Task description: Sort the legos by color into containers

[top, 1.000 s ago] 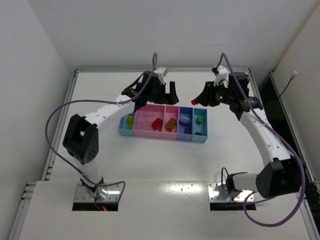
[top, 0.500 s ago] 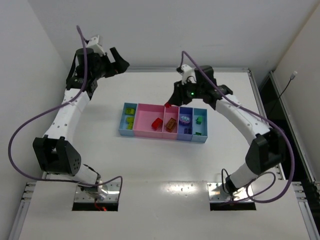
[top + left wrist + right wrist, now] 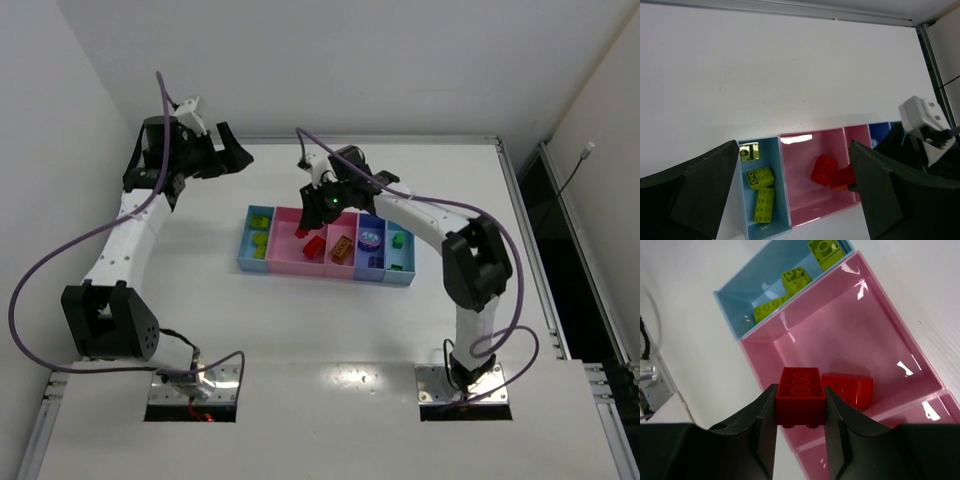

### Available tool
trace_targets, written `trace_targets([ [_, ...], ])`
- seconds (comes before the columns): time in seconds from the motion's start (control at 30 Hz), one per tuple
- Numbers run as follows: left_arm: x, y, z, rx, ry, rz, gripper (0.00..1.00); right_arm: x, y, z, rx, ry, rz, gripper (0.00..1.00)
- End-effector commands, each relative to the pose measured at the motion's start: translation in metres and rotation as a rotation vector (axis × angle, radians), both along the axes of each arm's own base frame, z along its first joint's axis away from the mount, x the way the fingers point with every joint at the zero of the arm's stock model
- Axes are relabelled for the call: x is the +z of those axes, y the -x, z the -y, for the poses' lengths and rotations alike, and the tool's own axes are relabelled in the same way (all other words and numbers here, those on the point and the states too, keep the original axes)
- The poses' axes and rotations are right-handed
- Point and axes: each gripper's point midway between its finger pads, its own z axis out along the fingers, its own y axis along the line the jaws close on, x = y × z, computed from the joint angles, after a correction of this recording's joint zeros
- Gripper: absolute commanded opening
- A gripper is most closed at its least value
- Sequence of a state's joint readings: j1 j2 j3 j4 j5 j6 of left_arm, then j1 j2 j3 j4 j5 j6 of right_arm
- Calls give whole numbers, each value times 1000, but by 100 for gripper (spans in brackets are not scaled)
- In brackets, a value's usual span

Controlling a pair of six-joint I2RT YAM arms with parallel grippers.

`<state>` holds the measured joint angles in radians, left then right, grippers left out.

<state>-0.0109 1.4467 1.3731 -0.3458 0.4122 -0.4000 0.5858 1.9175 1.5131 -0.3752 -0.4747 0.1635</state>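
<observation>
My right gripper (image 3: 800, 412) is shut on a red lego (image 3: 800, 397), held stud-side down just above the wide pink container (image 3: 840, 335); from above it shows at the bin's back edge (image 3: 302, 230). Another red lego (image 3: 849, 388) lies in that bin. Lime legos (image 3: 796, 279) sit in the light blue end container (image 3: 735, 295). My left gripper (image 3: 232, 150) hangs open and empty over the table's back left, looking down on the row (image 3: 795, 200). In the other containers (image 3: 290, 268) lie an orange lego (image 3: 342, 249), a purple one (image 3: 369, 239) and a green one (image 3: 397, 240).
The right arm (image 3: 430, 210) stretches across the back of the bin row, its purple cable (image 3: 300, 150) looping above. A white wall and rail (image 3: 420, 140) close the table's far side, and side walls stand left and right.
The left arm swung from over the bins up to the back left, its jaws still open. The right arm carried the red lego leftward from near the bins' right end to above the wide pink bin.
</observation>
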Motion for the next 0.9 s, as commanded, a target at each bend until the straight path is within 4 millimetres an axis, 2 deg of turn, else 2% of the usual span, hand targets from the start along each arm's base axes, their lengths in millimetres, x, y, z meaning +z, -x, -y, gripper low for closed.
trace_targets([
  [0.0,2,5,-10,-9,-3,0,100,9,-21,-22,9,-30,66,0],
  [0.13,-2,3,-10,-9,-3,-9,100,-5,-32,-29,14,-17,58,2],
  [0.17,-2,3,-14,0,-3,-9,100,-7,-33,-29,20,-10,58,16],
  [0.2,-2,2,-16,10,-8,-9,100,-6,-32,-30,27,-15,55,17],
  [0.33,-6,-1,-18,21,-12,-19,100,-18,-31,-28,20,0,43,31],
  [0.37,-6,-1,-18,21,-12,-19,100,-27,-29,-26,26,14,32,35],
  [0.43,-10,-3,-22,30,-12,-28,100,-32,-27,-25,26,20,23,53],
  [0.5,-10,-3,-27,41,-12,-28,100,-32,-27,-24,32,23,30,66],
  [0.57,-10,-4,-29,52,-17,-28,100,-32,-28,-24,40,26,39,71],
  [0.67,-11,-5,-35,72,-22,-29,100,-22,-27,-27,59,5,55,76],
  [0.73,-11,-5,-35,72,-22,-29,100,-8,-26,-32,77,-8,92,77],
  [0.77,-11,-5,-35,68,-31,-25,100,12,-26,-35,84,-24,138,77],
  [0.83,-12,-4,-36,77,-35,-25,100,37,-35,-32,52,-32,222,77],
  [0.87,-12,-4,-36,77,-35,-25,100,62,-35,-28,35,-53,274,77],
])
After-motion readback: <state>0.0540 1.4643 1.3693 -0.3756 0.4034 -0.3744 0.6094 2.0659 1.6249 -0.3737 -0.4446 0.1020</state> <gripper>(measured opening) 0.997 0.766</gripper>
